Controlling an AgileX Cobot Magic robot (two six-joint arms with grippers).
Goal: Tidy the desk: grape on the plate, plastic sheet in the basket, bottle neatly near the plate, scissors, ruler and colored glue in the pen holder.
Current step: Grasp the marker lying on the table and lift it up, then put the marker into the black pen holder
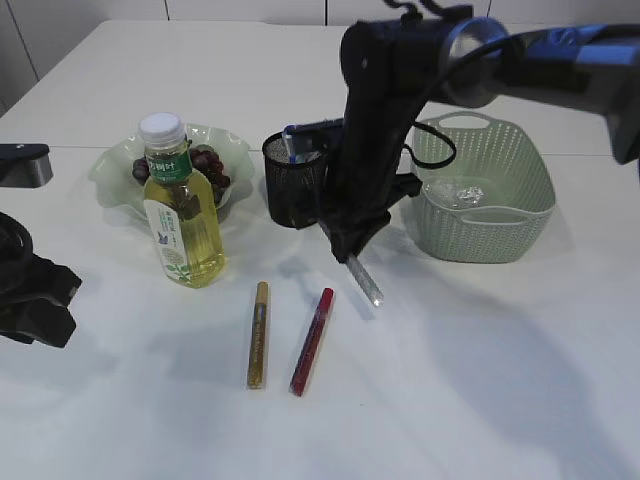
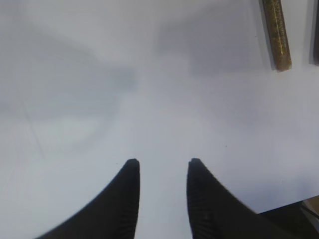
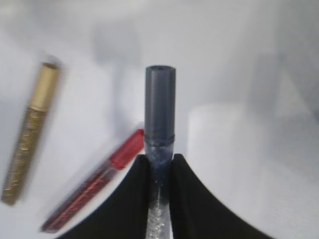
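My right gripper (image 1: pixel 352 250) is shut on a silver glitter glue tube (image 3: pixel 159 114) with a grey cap and holds it above the table, just right of the black mesh pen holder (image 1: pixel 293 182). A gold glue tube (image 1: pixel 258 334) and a red glue tube (image 1: pixel 312 340) lie on the table in front; both show in the right wrist view (image 3: pixel 27 144), (image 3: pixel 94 186). Dark grapes (image 1: pixel 207 163) lie on the pale green plate (image 1: pixel 115 170). The bottle (image 1: pixel 180 205) of yellow liquid stands in front of the plate. My left gripper (image 2: pixel 162 162) is open and empty over bare table at the left edge.
A green basket (image 1: pixel 500 215) at the right holds a clear plastic sheet (image 1: pixel 462 194). Blue-handled items stand in the pen holder. The gold tube's end shows at the top right of the left wrist view (image 2: pixel 277 35). The table's front edge is near the left gripper.
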